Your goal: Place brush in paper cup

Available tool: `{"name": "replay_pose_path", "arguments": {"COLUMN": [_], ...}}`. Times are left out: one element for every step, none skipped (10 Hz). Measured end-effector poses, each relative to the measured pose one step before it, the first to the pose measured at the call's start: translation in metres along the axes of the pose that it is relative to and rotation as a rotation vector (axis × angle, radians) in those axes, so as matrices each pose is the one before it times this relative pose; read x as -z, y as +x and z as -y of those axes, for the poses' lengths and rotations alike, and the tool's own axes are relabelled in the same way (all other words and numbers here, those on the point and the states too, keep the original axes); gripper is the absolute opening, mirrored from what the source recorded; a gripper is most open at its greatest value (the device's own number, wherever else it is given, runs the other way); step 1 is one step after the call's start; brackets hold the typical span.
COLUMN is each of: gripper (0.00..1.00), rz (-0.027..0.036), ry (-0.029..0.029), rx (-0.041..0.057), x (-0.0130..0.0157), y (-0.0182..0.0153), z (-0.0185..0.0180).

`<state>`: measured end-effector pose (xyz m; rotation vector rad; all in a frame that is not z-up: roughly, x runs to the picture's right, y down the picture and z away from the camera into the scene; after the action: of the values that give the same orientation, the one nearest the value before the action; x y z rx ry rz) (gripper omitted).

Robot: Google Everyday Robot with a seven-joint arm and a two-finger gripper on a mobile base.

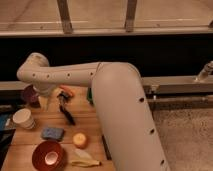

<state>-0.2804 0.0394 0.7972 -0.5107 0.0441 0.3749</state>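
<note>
Several containers stand on the desk [31,141]. One paper cup [22,119], off-white with a pale inside, sits at nine o'clock of the brush [66,112]. One purple bowl [30,94] sits at ten o'clock and one red bowl [48,155], with a small pale thing in it, at seven. The single brush lies flat, slim and dark, running from eleven to five o'clock. The gripper [48,101] hangs between purple bowl and brush, jaws released, grasping nothing.
</note>
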Motion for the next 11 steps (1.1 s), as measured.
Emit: {"name": "replay_pose_path", "arguments": {"gripper": [0.80,0.80,0.80,0.80,0.80,0.80,0.80,0.80,0.80,0.80,0.80], "rz": [-0.01632,-0.02188,-0.01994,-0.00644,-0.00241,0.00277,0.00604,-0.00115,-0.00132,-0.00121,-0.00490], "ry": [0.00006,-0.00623,-0.02605,-0.03277,-0.01373,-0.00671,-0.00634,0.00627,0.00589,-0.00069,0.00228], "rx": [-0.03824,-0.03897,-0.03928,-0.02120,-0.01500,0.00140,0.00336,-0.00149,0.00950,0.01765,0.02179], "x": [-0.00925,-0.01323,-0.01604,-0.00767,-0.00362,-0.00047,-0.00007,0.00018,0.00247,0.00190,0.00104], "y": [0.00710,0.00934,0.01251,0.01268,0.00912,-0.00125,-0.00312,0.00133,0.00044,-0.00406,-0.00829], "z": [0.01139,0.00916,0.00336,-0.00053,0.00332,-0.00292,-0.00382,0.00301,0.00123,-0.00291,-0.00124]}}
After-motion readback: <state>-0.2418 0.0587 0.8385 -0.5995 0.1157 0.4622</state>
